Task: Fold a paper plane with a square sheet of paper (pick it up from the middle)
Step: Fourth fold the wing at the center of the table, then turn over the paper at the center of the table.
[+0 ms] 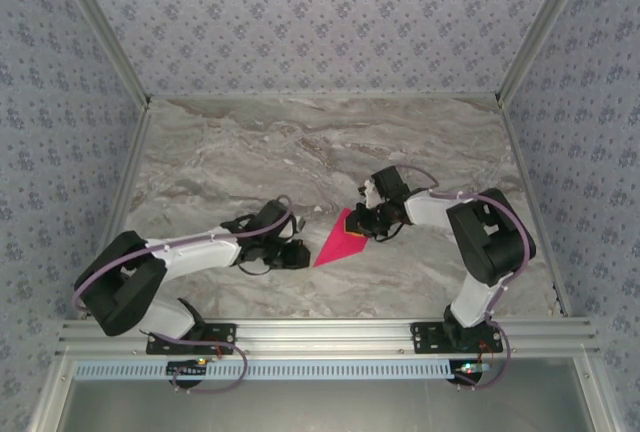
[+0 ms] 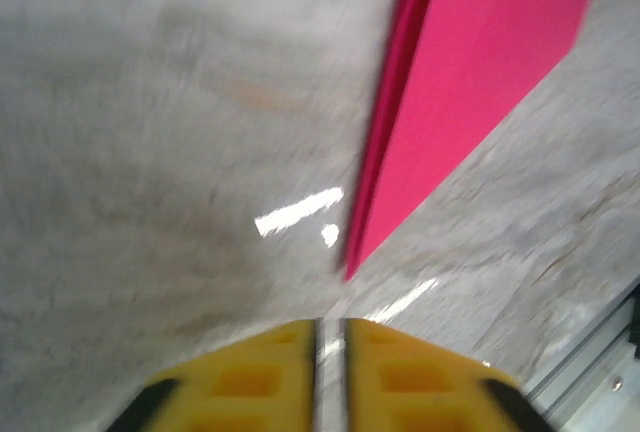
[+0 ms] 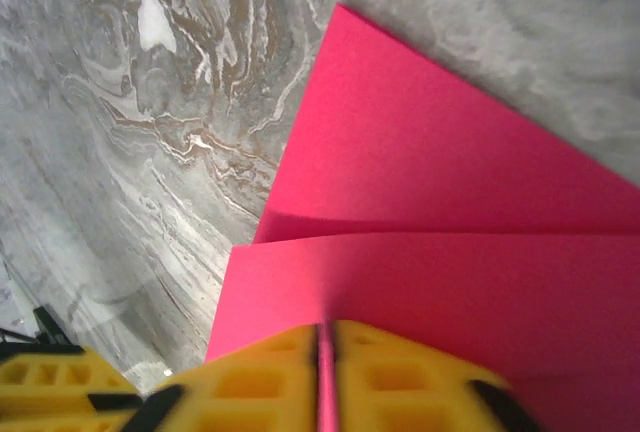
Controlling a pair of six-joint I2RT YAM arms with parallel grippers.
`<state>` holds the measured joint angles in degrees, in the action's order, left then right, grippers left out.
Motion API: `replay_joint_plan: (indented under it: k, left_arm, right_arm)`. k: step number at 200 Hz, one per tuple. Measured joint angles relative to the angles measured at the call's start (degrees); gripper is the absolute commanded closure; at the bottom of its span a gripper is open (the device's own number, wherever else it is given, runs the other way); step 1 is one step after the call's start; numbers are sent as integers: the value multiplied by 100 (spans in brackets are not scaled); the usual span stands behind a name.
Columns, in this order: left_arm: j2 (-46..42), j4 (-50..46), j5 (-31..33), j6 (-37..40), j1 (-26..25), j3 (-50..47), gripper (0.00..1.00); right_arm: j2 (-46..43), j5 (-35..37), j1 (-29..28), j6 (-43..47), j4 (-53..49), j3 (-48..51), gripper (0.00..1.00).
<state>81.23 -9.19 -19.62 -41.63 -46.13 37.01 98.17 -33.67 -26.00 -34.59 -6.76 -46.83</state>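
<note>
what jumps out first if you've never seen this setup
The bright pink folded paper, tapering to a point, stands out in the middle of the grey marble table. The right gripper is over its wide end, while the left gripper sits just short of its tip.

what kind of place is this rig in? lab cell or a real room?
Most likely a purpose-built lab test cell, not a lived-in room: a marble-pattern tabletop boxed in by patterned wall panels with metal corner posts, and an aluminium rail along the near edge.
</note>
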Motion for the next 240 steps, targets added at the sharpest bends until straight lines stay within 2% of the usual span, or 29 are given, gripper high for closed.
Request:
replay_joint_plan:
  k: [11, 23, 39, 61, 78, 114, 152, 212, 240]
  left_arm:
    - [-31, -4, 195, -74, 0, 223, 55]
    - [-39, -7, 479, -138, 0, 461, 48]
    - [-42, -11, 868, -129, 2, 699, 34]
    - [-39, -52, 1390, -153, 2, 887, 18]
    - [-24, -125, 1729, -223, 13, 977, 1]
    - [31, -197, 2251, -269, 103, 1056, 1]
    - [63, -269, 2326, -439, 343, 1056, 1]
    - [63, -90, 1845, -743, 713, 955, 1]
    - [63, 46, 1493, -861, 872, 815, 1]
  right_arm:
    - [-221, 109, 17, -133, -35, 7, 64]
    - [-546, 258, 87, -365, -9, 44, 58]
    - [-973, 485, 214, -717, 59, 192, 51]
    - [-1375, 841, 396, -1178, 107, 492, 46]
    - [-1416, 1029, 448, -1434, 144, 686, 45]
    - [-1226, 1075, 378, -1773, 367, 802, 49]
    - [-885, 977, 61, -1928, 734, 745, 57]
    - [-660, 772, -243, -2155, 1414, 726, 67]
    - [-612, 776, -396, -2350, 1805, 756, 83]
